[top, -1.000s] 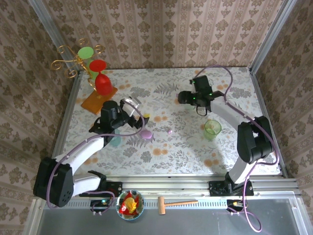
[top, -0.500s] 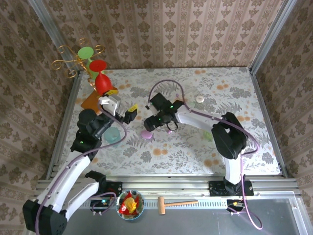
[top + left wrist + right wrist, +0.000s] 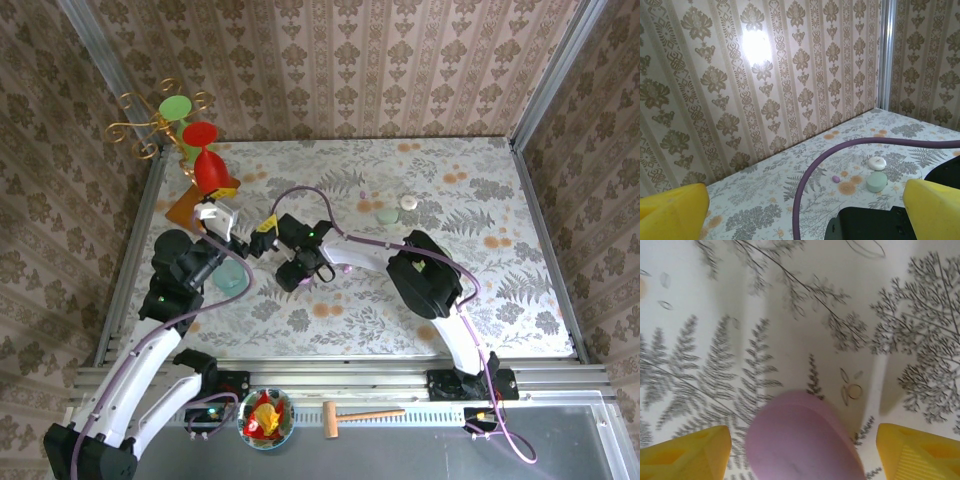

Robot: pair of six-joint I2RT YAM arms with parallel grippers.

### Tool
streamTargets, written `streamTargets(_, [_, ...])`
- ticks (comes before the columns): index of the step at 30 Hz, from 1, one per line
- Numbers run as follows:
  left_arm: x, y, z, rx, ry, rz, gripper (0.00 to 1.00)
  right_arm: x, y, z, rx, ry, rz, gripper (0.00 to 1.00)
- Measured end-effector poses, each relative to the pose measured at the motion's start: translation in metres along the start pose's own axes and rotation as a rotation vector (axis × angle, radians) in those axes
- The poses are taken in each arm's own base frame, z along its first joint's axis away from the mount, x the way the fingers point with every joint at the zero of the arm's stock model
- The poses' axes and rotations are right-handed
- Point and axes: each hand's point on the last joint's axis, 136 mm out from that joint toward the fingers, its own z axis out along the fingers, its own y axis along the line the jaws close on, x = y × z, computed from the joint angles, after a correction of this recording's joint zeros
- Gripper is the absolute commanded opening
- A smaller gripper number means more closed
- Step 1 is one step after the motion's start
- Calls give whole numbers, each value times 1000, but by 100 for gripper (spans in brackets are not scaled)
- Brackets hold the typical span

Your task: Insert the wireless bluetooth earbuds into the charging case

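Right fingers [image 3: 685, 452] now farther left, apart over lilac case [image 3: 805, 440]; left fingers [image 3: 670, 210] wide, empty.

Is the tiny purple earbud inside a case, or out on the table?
Out. The purple earbud lies bare on the table, apart from the green oval and the white oval nearby.

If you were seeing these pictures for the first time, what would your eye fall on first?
Probably the bright red goblet at the far left corner of the table. Next, the right gripper reaching across to centre-left, its yellow fingers open either side of the lilac oval case. Farther back lie a white oval, a green oval and a tiny purple earbud.
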Motion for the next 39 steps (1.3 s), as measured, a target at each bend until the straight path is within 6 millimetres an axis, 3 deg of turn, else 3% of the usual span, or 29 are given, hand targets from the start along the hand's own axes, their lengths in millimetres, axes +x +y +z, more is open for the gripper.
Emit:
streamTargets(6, [1,1,0,-3,1,-1,100,0,-26,-1,78,3,85,69])
streamTargets(16, [18,1,9,1,41,-13,100,15,-99,-5,157,36,429,67])
streamTargets(22, [23,3,14,2,52,-17,100,21,-96,-9,140,44,508,52])
streamTargets(29, [29,3,18,2,52,-20,100,27,-93,-9,138,52,559,55])
streamTargets(35, [43,3,23,6,74,-30,100,28,-93,-10,139,53,569,37])
streamTargets(39, [47,3,25,9,79,-32,100,33,-93,-12,141,58,582,35])
